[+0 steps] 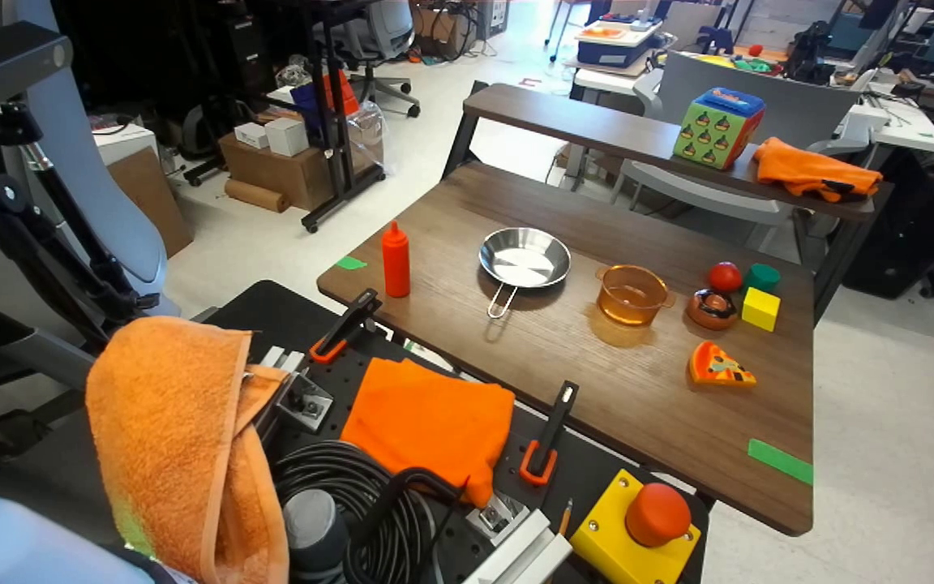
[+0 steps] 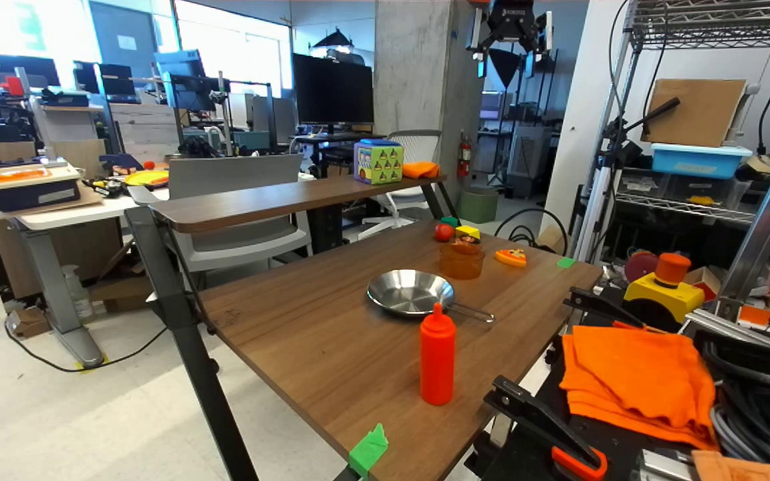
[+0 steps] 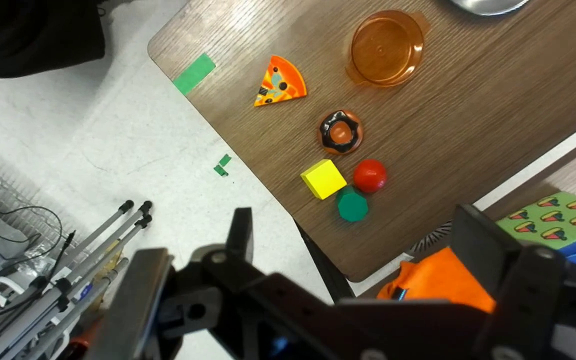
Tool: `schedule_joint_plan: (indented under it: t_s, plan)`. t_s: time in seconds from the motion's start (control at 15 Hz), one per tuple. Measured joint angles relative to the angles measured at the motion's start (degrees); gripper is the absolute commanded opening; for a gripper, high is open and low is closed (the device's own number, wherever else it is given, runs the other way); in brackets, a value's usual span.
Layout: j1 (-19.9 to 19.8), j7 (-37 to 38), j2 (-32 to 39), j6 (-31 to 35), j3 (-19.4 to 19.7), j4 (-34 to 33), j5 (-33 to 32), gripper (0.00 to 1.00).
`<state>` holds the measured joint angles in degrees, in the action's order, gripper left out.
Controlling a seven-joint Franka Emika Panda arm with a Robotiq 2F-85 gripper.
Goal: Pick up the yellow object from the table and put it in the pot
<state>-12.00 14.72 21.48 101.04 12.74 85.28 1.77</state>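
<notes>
The pincer hangs released and pointing down, high above the level of the table, its fingers spread wide apart. The yellow block lies on the table, well below the pincer; in the wrist view it shows just past the fingers, within the span between them. Right beside it sits the green piece, in that view the nearest of the small things to the pincer, and the red ball rests close to both. Farther out from the pincer, past the yellow block, comes the dark-iced doughnut, then the pizza wedge off to one side and the amber pot off to the other, the amber pot well apart from the yellow block. Only a strip of the silver pan reaches into the wrist view, at the edge farthest from the pincer. In both exterior views the red bottle stands upright beyond the silver pan, farther still from the pincer. Near one finger in the wrist view, and partly covered by the pincer, show the orange cloth and the patterned box, both on the raised shelf.
</notes>
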Motion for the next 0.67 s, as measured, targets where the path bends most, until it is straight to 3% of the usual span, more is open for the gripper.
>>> schedule_joint_plan:
  t_s: [0.27,0.67]
  plan:
    - [-1.37,0.61,1.59,-2.31,0.06,-1.69,0.08,1.0]
    - [-2.38,0.85,9.16,-12.21,-0.09,-11.25,0.16,1.0]
